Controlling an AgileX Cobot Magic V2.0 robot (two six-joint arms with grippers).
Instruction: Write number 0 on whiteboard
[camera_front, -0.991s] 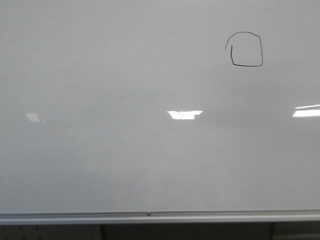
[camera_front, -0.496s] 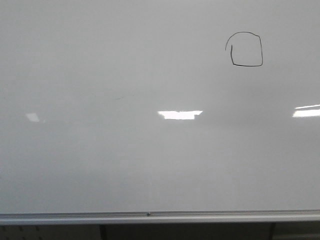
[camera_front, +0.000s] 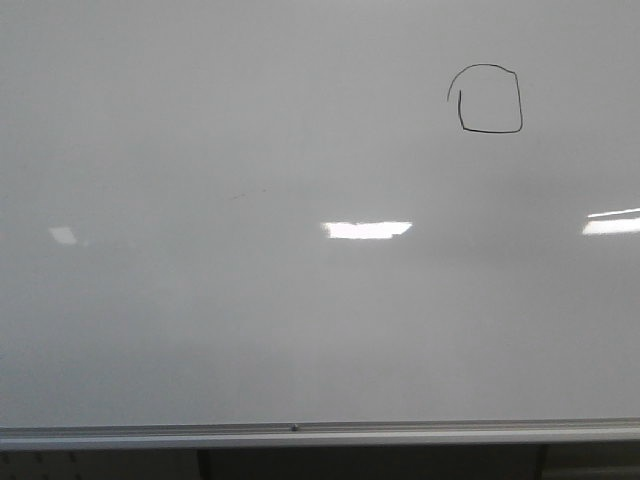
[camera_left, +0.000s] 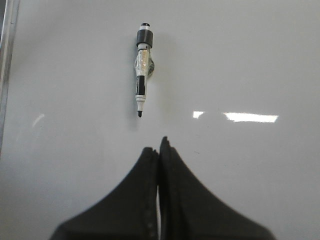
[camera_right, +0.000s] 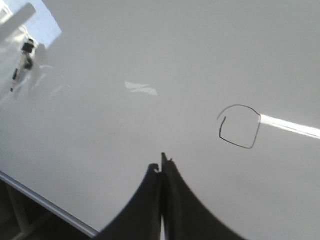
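The whiteboard (camera_front: 250, 320) fills the front view, glossy and pale grey. The number 0 (camera_front: 486, 98), a thin black boxy loop, is drawn at its upper right; it also shows in the right wrist view (camera_right: 239, 126). A black-and-white marker (camera_left: 142, 67) sticks to the board, tip uncapped, straight beyond my left gripper (camera_left: 159, 146), which is shut and empty, a short gap from the tip. My right gripper (camera_right: 161, 165) is shut and empty, off the board, a little aside of the loop. The marker shows small at the far edge of the right wrist view (camera_right: 22, 62). No gripper shows in the front view.
A silver rail (camera_front: 300, 433) runs along the board's lower edge, with dark space below it. The rail also shows in the right wrist view (camera_right: 45, 202). Bright light reflections (camera_front: 367, 229) lie across the board.
The front view has shifted slightly: the loop sits a few pixels further left and the central reflection has changed shape and moved a little. Nothing else differs.
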